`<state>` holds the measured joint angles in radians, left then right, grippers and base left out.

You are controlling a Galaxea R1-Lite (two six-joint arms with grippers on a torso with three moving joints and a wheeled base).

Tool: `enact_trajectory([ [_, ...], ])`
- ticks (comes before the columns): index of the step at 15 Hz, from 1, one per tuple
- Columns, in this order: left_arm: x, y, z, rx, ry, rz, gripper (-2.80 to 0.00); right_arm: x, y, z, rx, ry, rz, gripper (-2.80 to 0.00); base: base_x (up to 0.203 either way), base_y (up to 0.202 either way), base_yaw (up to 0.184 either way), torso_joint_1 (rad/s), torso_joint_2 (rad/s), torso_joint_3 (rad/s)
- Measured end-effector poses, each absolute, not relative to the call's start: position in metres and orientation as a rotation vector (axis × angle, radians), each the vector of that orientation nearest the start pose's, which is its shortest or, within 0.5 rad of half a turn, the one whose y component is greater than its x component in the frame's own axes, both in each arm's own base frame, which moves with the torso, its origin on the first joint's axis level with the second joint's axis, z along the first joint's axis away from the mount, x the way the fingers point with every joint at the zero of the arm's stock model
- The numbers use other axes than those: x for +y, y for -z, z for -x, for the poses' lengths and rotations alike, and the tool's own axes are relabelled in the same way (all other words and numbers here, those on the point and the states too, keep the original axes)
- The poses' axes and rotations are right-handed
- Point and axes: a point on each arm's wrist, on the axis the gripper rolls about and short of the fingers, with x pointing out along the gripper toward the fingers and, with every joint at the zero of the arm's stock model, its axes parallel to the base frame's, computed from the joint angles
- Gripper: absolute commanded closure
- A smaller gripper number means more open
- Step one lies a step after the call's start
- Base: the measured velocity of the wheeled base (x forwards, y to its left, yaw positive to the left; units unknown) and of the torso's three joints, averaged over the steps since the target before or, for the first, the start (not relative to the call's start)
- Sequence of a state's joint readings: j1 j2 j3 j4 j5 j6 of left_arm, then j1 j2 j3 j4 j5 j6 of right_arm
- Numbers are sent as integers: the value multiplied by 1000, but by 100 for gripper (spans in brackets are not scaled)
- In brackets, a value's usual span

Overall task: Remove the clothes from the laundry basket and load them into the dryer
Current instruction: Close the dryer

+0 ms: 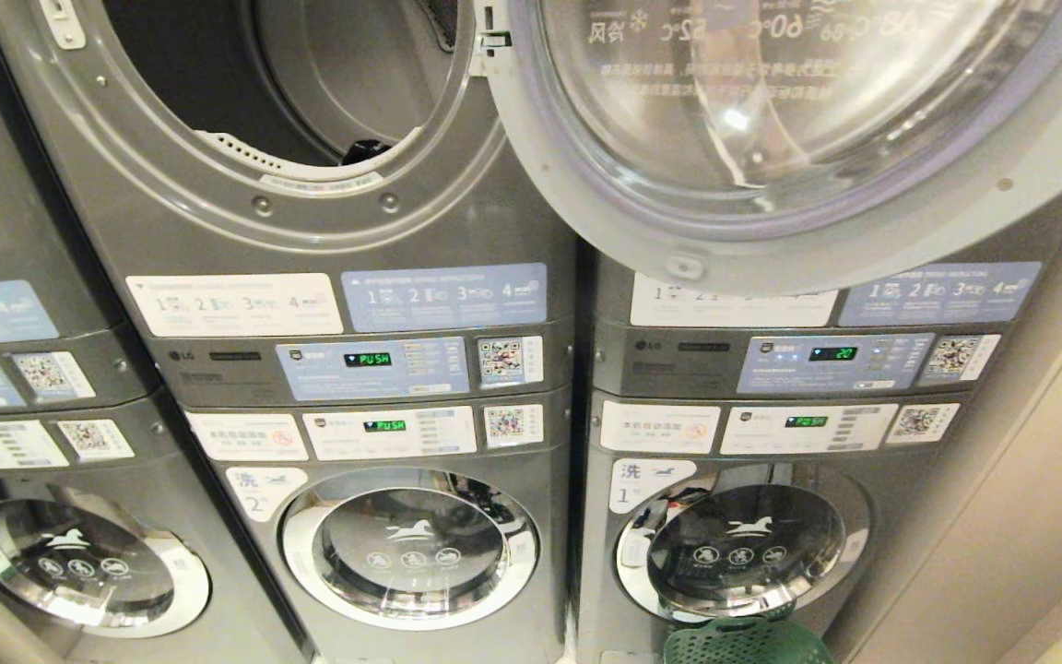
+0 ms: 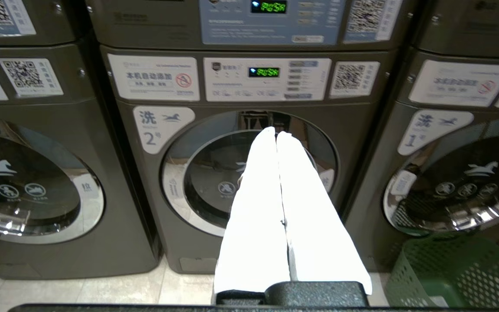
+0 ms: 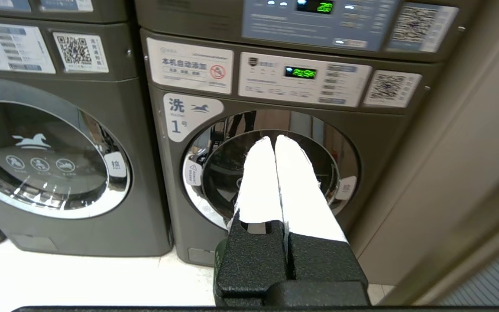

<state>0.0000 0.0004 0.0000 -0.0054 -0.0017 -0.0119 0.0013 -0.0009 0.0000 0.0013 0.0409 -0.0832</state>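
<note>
Two grippers seen only in wrist views: left gripper (image 2: 276,135) closed, empty, before washer 2 (image 2: 249,182) | right gripper (image 3: 274,139) closed, empty | head view only: dryer (image 1: 291,111) door swung open | laundry basket (image 2: 453,273) on floor before washer 1

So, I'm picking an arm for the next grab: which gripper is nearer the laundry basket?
Probably right. The laundry basket sits before washer 1, which the right gripper faces. The left gripper faces washer 2, with the basket off to its side.
</note>
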Motion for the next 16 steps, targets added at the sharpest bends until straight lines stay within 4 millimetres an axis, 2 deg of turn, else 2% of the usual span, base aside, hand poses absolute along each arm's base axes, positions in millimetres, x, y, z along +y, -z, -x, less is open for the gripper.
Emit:
enact_trajectory([
  [10, 0, -76, 23, -7, 2, 12, 0, 1, -76, 23, 0, -47, 94, 0, -3, -8, 0, 2, 0, 0],
  [13, 0, -76, 23, -6, 2, 12, 0, 1, -109, 31, -79, -45, 82, 0, 0, 0, 0, 0, 0, 0],
  [16, 0, -76, 23, -7, 2, 11, 0, 1, -162, 24, -84, -21, 18, 0, 0, 0, 0, 0, 0, 0],
])
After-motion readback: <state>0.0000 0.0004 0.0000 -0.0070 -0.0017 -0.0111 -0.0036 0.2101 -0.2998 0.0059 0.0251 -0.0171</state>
